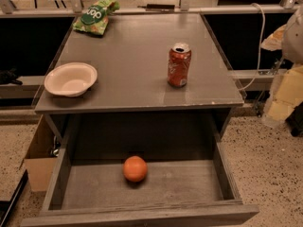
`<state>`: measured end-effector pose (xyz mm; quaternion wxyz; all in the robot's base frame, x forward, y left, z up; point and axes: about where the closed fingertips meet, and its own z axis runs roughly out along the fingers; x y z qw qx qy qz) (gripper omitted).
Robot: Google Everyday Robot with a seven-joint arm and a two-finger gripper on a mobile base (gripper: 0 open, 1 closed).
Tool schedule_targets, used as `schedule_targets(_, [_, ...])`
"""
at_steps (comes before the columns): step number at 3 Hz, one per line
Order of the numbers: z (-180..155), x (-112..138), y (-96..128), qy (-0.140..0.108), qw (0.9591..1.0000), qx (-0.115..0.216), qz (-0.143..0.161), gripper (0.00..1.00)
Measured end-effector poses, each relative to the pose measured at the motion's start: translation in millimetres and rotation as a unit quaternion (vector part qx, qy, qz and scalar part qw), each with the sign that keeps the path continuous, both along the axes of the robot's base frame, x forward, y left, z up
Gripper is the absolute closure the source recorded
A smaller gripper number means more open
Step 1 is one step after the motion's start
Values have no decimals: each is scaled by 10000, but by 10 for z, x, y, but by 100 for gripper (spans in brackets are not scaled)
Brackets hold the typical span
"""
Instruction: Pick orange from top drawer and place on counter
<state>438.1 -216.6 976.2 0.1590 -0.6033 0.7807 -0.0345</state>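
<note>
The orange [135,168] lies on the floor of the top drawer [180,186], near the middle and slightly left. The drawer is pulled fully open below the counter [132,56], and its front board runs along the bottom of the view. Nothing touches the orange. My gripper is the pale rounded shape [294,32] at the right edge, cut off by the frame.
On the counter stand an orange-red soda can [179,65] at the right front, a white bowl [71,78] at the left front, and a green chip bag [94,15] at the back left. A cardboard box [40,160] sits on the floor left of the drawer.
</note>
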Motion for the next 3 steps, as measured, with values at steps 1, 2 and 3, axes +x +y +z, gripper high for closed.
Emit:
schedule_targets(1, [6, -17, 5, -19, 10000, -33, 26, 0])
schedule_targets(2, [15, -64, 17, -54, 9999, -123, 96, 0])
schedule_targets(3, [10, -298, 14, -60, 9988, -381, 315, 0])
